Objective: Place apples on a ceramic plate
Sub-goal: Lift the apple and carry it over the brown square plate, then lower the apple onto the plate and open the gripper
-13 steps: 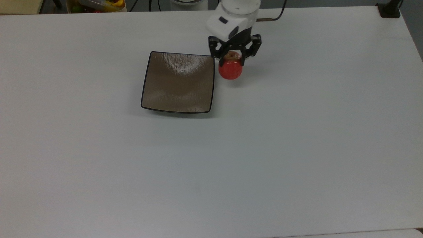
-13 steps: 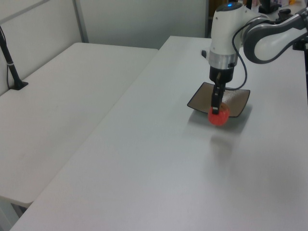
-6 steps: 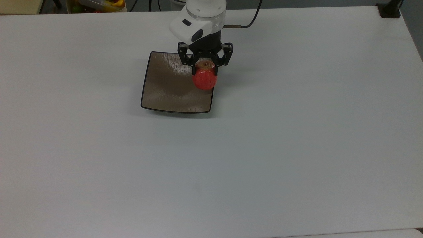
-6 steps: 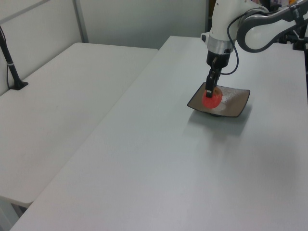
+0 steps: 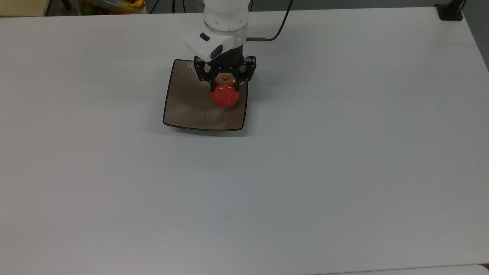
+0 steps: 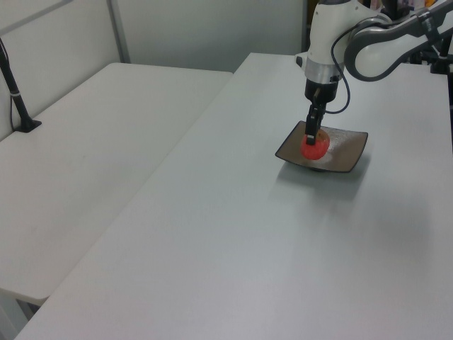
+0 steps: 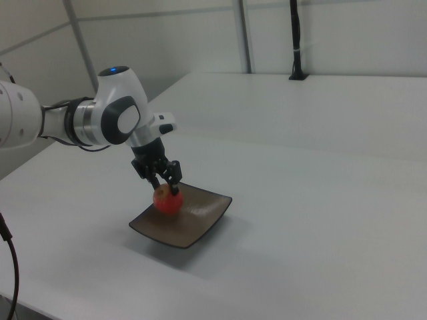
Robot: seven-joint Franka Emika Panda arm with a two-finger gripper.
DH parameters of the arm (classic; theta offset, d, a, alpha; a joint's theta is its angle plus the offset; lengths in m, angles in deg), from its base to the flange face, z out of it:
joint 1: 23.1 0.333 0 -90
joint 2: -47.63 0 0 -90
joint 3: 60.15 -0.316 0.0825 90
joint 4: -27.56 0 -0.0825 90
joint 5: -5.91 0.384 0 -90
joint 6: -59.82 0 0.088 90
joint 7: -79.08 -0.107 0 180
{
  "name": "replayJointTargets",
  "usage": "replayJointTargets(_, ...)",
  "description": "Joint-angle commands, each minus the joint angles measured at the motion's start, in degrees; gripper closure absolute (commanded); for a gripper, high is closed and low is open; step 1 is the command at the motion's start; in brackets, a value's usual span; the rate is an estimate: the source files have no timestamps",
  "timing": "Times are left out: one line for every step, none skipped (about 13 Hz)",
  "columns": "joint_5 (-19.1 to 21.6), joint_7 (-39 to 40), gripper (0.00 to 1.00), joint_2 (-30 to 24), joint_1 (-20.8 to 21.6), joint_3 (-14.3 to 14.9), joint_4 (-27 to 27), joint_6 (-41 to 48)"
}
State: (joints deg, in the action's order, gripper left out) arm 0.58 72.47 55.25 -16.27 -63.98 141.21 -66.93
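Note:
A small red apple [image 5: 225, 96] with a tan patch at its top hangs in my gripper [image 5: 224, 86], whose black fingers are shut on its sides. It is over the right half of the square brown ceramic plate [image 5: 187, 103] in the top view. From the left view the apple [image 6: 315, 146] sits low over the plate [image 6: 352, 152] with the gripper [image 6: 312, 137] pointing straight down. The right view shows the apple [image 7: 167, 201] just above or touching the plate [image 7: 207, 217]; I cannot tell which. The gripper [image 7: 166, 187] clasps it from above.
The white table [image 5: 305, 172] spreads wide around the plate. A container of coloured items [image 5: 114, 5] sits beyond the far edge in the top view. A black post base [image 5: 450, 11] stands at the far right corner. A second white table [image 6: 85, 163] lies alongside.
My gripper carried the apple leftward in the top view, from beside the plate's right edge to over the plate.

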Motion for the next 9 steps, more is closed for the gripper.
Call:
replayJointTargets(-2.14, 2.83, 0.35, 1.08, -0.41, 1.37, 0.79, -1.22)
replayJointTargets(-2.14, 3.27, 0.0, 1.17, -0.41, 1.9, 0.7, -1.13)
replayJointTargets(-2.14, 3.27, 0.0, 1.09, -0.33, 2.08, 0.7, -1.13)
replayJointTargets(-2.14, 3.27, 0.0, 1.09, -0.33, 2.08, 0.7, -1.13)
replayJointTargets(-2.14, 3.19, 0.0, 1.09, -0.33, 2.08, 0.7, -1.05)
replayJointTargets(-2.14, 3.18, 0.0, 1.09, -0.33, 2.08, 0.7, -1.05)
replayJointTargets(-2.14, 3.18, 0.0, 1.09, -0.33, 2.08, 0.61, -1.05)
replayJointTargets(-2.14, 2.75, 0.0, 1.0, -0.24, 2.08, 0.44, -1.05)
replayJointTargets(-2.05, 2.4, 0.0, 0.74, -0.15, 2.08, 0.35, -0.61)
